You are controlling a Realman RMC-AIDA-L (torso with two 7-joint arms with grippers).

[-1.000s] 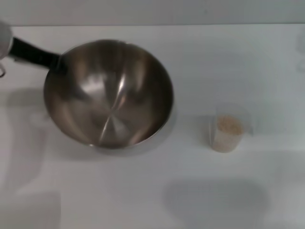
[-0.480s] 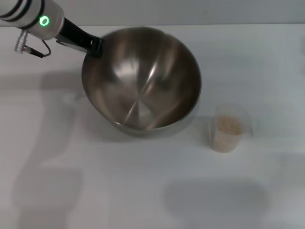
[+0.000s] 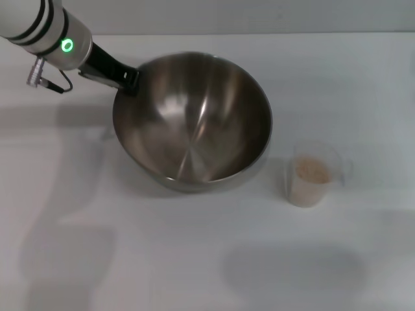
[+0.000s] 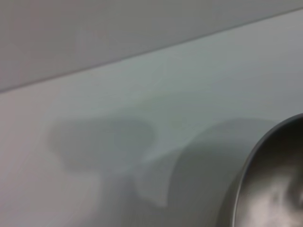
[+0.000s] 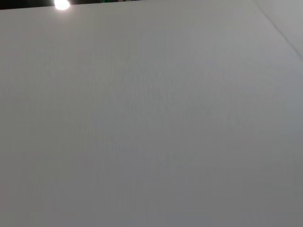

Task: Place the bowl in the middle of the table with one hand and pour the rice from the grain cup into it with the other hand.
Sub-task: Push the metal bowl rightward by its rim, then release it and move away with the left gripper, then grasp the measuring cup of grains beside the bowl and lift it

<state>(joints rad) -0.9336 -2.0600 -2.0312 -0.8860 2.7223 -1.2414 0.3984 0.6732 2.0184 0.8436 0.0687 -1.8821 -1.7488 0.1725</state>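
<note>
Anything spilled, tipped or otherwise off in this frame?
Nothing stands out. The bowl sits empty near the middle of the table, the left gripper at its far-left rim. The grain cup stands upright to its right, the rice inside.

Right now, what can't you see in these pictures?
- Left gripper: head view shows it at the rim of the big shiny steel bowl; its fingers pinch the rim.
- Right gripper: in no view; the right wrist view shows only a pale panel and a bright light.
- Bowl: cut off by the left wrist view's edge.
- Small clear plastic grain cup: how deep its beige rice goes is unclear.
</note>
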